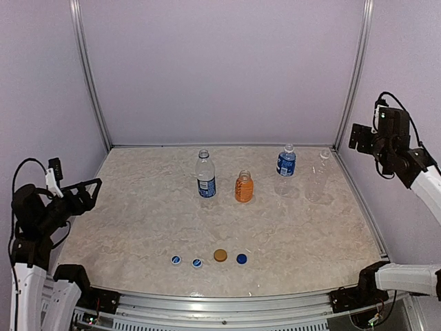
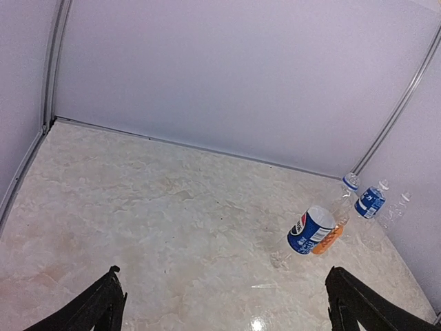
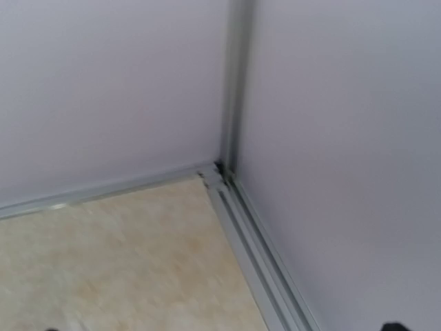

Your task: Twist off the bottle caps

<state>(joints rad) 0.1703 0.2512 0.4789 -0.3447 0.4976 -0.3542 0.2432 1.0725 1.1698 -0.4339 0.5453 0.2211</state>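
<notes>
Four open bottles (image 1: 244, 187), one blue label (image 1: 207, 187) unreadable, caps (image 1: 220, 255) loose

so the desk (image 1: 138, 221) is beige marble swirl, walls (image 1: 220, 69) pale lilac. the blue-labelled bottles (image 1: 205, 176) (image 1: 286, 165) are clear, juice bottle (image 1: 244, 187) orange, unlabelled bottle (image 1: 318, 179) plain clear. two white-marked blue caps (image 1: 176, 260) (image 1: 197, 263), one plain blue cap (image 1: 241, 258), one golden-brown cap (image 1: 220, 255).

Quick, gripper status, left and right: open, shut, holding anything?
Left gripper: open wide, holding nothing.
Right gripper: open, holding nothing.
</notes>
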